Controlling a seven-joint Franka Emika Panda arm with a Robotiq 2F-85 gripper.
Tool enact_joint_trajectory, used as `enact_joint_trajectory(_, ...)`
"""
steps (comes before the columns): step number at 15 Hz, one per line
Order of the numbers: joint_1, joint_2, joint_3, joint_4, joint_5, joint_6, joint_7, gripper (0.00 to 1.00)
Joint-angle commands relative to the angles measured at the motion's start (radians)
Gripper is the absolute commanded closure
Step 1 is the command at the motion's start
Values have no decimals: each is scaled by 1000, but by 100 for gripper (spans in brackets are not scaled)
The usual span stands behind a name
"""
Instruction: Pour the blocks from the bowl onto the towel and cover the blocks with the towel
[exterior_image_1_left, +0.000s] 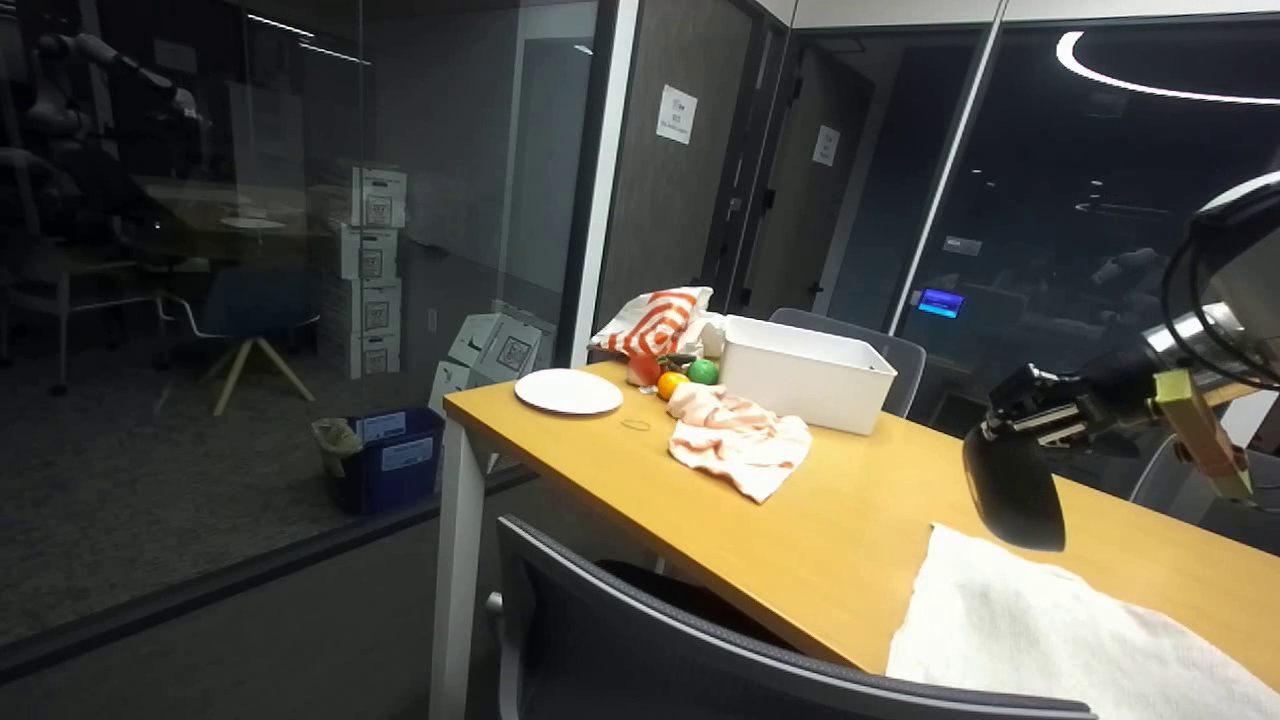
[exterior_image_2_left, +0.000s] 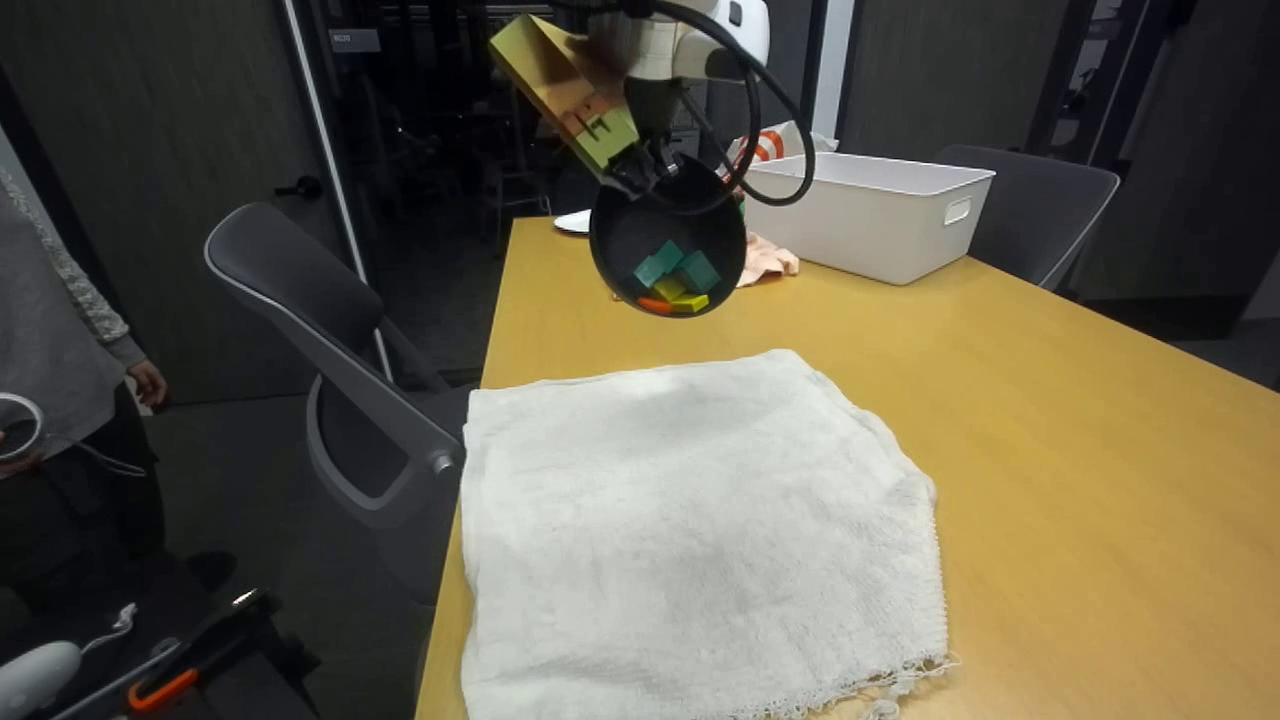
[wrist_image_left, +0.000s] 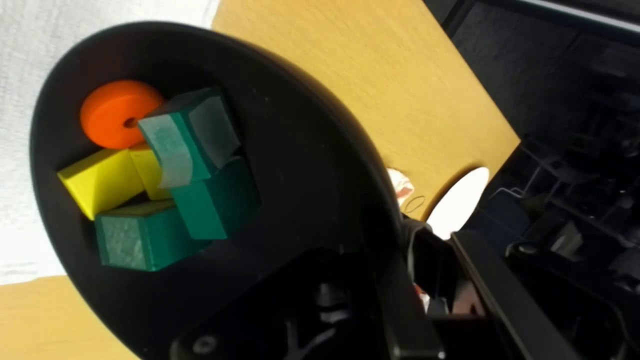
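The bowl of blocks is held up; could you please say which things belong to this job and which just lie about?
Job:
black bowl
blocks inside
white towel

Lying about:
white plate
white bin
pinkish cloth
orange-patterned bundle
small round items

Looks into a black bowl (wrist_image_left: 310, 165), with a white towel (wrist_image_left: 17, 115) behind at left. Shows inside an orange disc (wrist_image_left: 111, 107), two yellow blocks (wrist_image_left: 105, 180) and three green blocks (wrist_image_left: 202, 210), bunched together. Includes a dark gripper (wrist_image_left: 377, 267) at lower right, apparently clamped on the bowl's rim.
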Motion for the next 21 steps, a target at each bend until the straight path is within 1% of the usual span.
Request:
enact_joint_trajectory(1,-14,-31,-21,9,176,-144,-180,94)
enact_joint_trajectory(2,-20,-33,-24,10,210,-187,-223,94)
enact_joint_trajectory(3,-27,-31,-27,11,218,-222,-246,94)
enact_joint_trajectory(5,-45,-13,-35,13,192,-262,-244,94)
enact_joint_trajectory(12,-114,63,-83,33,211,-396,-290,94)
enact_joint_trajectory(18,-143,107,-89,58,247,-575,-378,94)
enact_joint_trajectory(21,-153,133,-91,76,259,-650,-399,94)
